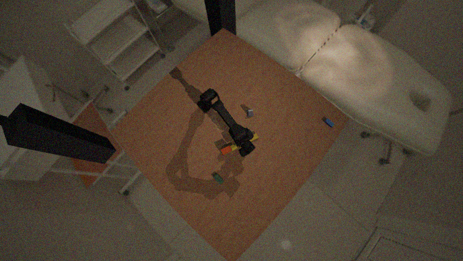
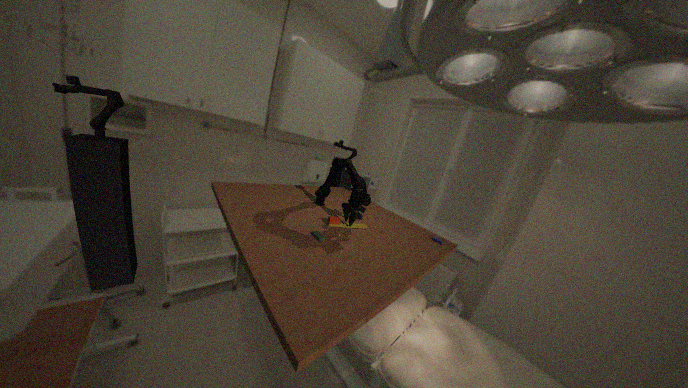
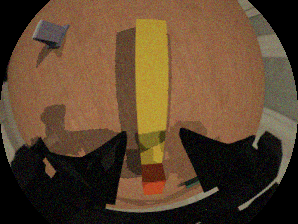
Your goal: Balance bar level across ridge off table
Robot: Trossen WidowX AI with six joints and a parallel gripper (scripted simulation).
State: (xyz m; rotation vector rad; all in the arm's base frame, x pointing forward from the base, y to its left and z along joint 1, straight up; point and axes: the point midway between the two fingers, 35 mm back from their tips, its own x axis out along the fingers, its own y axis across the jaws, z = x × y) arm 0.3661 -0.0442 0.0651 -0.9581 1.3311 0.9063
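Yellow bar [image 1: 255, 136] [image 2: 359, 226] [image 3: 151, 75] with an orange end block [image 1: 225, 150] [image 2: 334, 220] [image 3: 153, 187], beneath the wide-open, empty gripper [image 1: 247, 148] [image 2: 351, 223] [image 3: 153, 133].

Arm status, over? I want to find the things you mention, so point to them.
End effector [image 1: 243, 148] [image 2: 350, 224] [image 3: 153, 133] open over yellow bar [image 1: 255, 136] [image 2: 358, 226] [image 3: 151, 75]. Bar ungripped, not on grey ridge [image 1: 250, 112] [image 3: 50, 33]. Nothing between fingers and bar.

Orange-ended yellow bar [image 1: 255, 136] [image 2: 358, 226] [image 3: 151, 75] on table [image 1: 276, 161] [image 2: 350, 280] [image 3: 220, 75]

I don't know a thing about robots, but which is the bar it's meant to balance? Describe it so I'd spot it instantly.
Find the orange-brown table, then the black arm reaching over it. Below its gripper lies the bar, long and yellow with an orange-red block at one end. The nearby green and grey pieces are far shorter.
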